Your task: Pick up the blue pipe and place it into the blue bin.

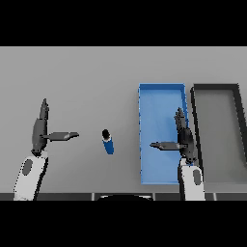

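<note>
Blue pipe [108,142] stands upright on the grey table [87,77], a short stubby cylinder with a dark cap or opening at its upper end and a bright blue body. It sits roughly midway between the two hands and touches neither of them.

To its right, near but apart, stands the blue bin [143,135], a long rectangular tray with low blue walls, running away from the robot. Just beside that, further right, is a grey bin [236,125] of similar shape with dark walls.

The left hand [40,128] hovers over the table to the left of the pipe, fingers straight and pointing away from the robot, thumb stretched out sideways toward the pipe; it holds nothing. The right hand [184,137] has the same open pose, thumb pointing left, and hangs over the right side of the blue bin, also empty.

Judging by this layout, the pick has not begun. The pipe appears within reach of either hand, though the right hand already sits over the bin, where the pipe must end up.
</note>
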